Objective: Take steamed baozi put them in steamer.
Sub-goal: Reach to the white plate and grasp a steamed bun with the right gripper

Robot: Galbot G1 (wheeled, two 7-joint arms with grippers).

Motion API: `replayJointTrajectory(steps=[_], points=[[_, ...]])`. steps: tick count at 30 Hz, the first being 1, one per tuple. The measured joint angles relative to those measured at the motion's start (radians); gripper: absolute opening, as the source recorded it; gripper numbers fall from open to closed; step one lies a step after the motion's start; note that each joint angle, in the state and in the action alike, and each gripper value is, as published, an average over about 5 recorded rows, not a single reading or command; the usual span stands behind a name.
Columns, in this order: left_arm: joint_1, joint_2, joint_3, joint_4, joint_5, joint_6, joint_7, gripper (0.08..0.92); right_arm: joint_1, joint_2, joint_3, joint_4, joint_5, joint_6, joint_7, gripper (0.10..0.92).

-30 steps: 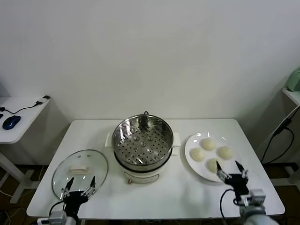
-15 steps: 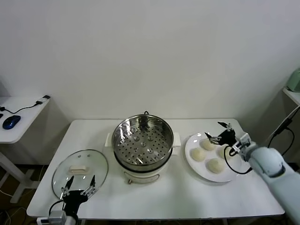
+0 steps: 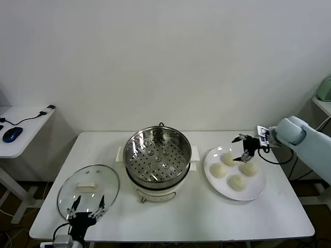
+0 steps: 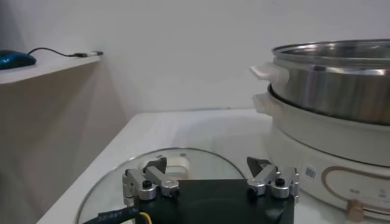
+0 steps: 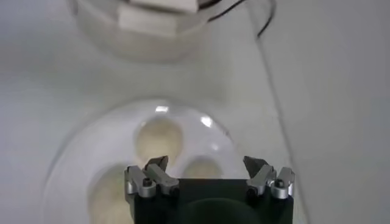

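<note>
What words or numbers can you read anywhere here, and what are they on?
Only the small letters and digits on the black cable by the left gripper can be partly read.
Small label on the front of the steamer, left wrist view: too small and blurred to read.
Tag on the right arm behind the right gripper: no legible marks.
Baozi, plate, glass lid: no print.

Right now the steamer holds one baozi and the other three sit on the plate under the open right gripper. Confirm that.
Wrong: the head view shows the steamer empty. All four baozi sit on the plate under the open right gripper.
</note>
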Motion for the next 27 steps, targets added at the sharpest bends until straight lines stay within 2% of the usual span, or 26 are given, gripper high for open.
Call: replayJointTrajectory(steps=[13,27], points=[[-0.004,0.001,-0.005,0.019,0.000,-0.011,0.001,0.823,0.036,0.209,-0.086,-0.289,-0.086,0.052,-0.063,0.823],[-0.014,0.004,0.000,0.039,0.003,-0.018,0.002,0.823,-0.025,0.358,0.003,-0.499,-0.198,0.095,-0.044,0.823]])
